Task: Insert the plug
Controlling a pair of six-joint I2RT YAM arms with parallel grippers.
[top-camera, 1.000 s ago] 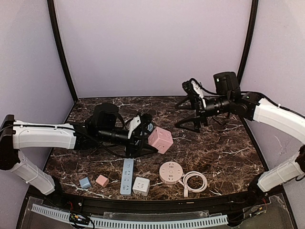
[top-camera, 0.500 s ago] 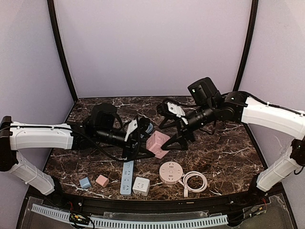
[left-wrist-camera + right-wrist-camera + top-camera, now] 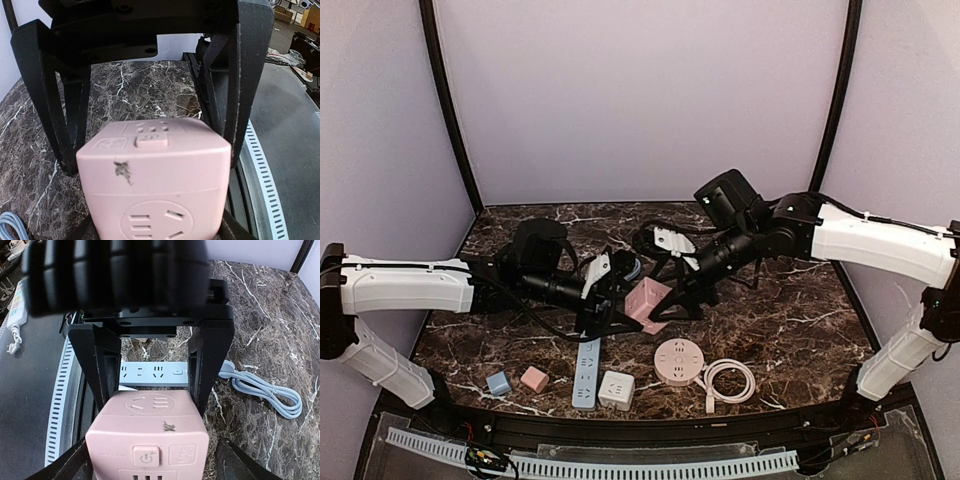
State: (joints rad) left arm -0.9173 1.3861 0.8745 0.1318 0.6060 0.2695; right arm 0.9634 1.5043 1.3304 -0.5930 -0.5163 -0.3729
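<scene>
The insertion is not yet done, and by my reading it has hardly begun. The left gripper [image 3: 620,298] reaches in from 9 o'clock and its jaws clamp the pink cube [image 3: 650,303], holding it tilted well above the middle of the bench [image 3: 790,310]. The right gripper [image 3: 680,295] reaches in from 2 o'clock with its jaws wide astride the cube's other end. I cannot tell whether they press on it.

Both wrist views show cube faces with bare sockets, and no plug sits in either gripper. The only loose plug I can make out is the end of the white cord [image 3: 732,380], lying at 5 o'clock from the cube beside the round socket [image 3: 679,360]. The blue strip [image 3: 586,368] lies at 7 o'clock with its slots empty. Fetching a plug, lining it up and pushing it in all appear to remain.
</scene>
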